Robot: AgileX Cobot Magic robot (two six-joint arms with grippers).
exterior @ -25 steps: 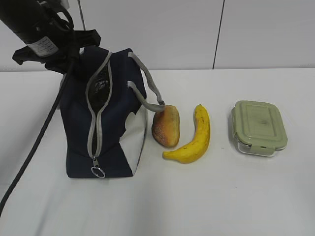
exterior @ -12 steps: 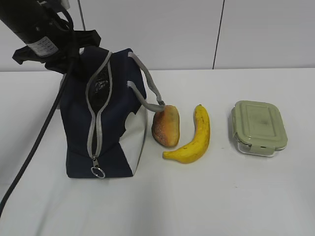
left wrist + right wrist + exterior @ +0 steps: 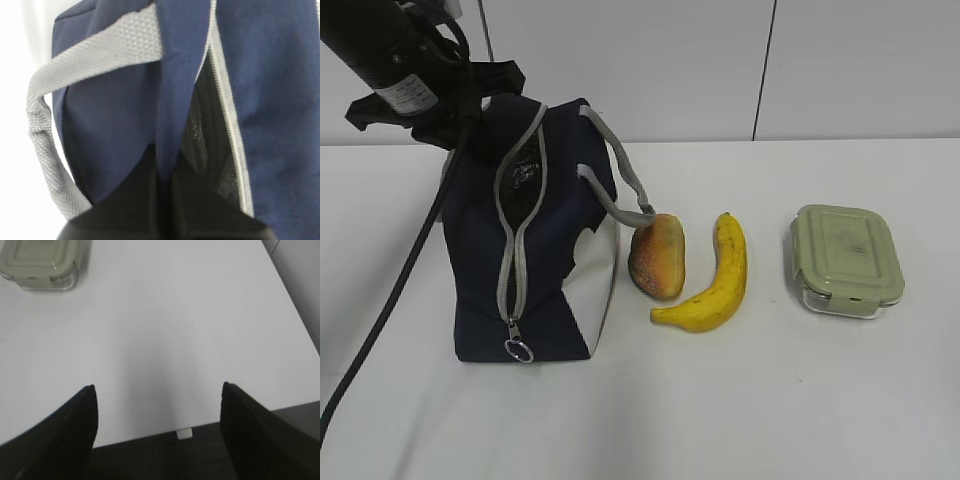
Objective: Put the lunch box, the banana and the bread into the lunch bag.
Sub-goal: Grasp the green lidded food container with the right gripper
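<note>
pinching navy fabric at the bag [image 3: 535, 240] top edge, left gripper [image 3: 162, 175] clamped on it; right gripper [image 3: 157, 405] jaws apart over bare table [image 3: 165, 330], box [image 3: 42, 262] beyond.

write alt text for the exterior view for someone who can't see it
A navy lunch bag stands on a white table with its zipper partly open, a black robot arm at its top left. To its right lie a bread roll, a banana and a green-lidded lunch box.
</note>
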